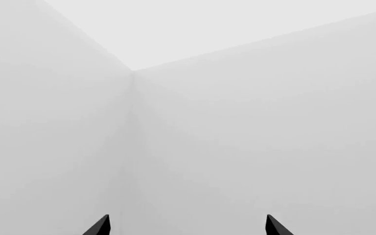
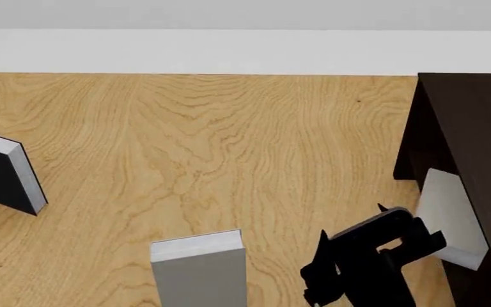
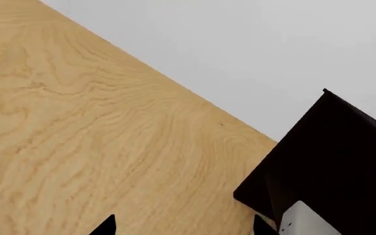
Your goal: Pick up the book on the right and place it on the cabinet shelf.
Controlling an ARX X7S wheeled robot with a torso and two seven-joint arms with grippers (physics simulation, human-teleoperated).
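Observation:
The light-grey book (image 2: 447,214) leans inside the open front of the dark brown cabinet (image 2: 475,128), one corner sticking out toward the table. The shelf board under it is hidden. The right wrist view catches a corner of the book (image 3: 303,220) and the cabinet (image 3: 332,156). My right gripper (image 2: 351,221) is open just left of the book, apart from it, with nothing between its fingers; in its own view the right gripper (image 3: 183,223) looks over bare wood. My left gripper (image 1: 187,220) is open, facing a white wall corner, and is outside the head view.
A second grey book (image 2: 199,265) stands on the wooden table (image 2: 228,147) at the front middle. A black-covered book (image 2: 5,173) stands at the left edge. A white wall runs behind the table.

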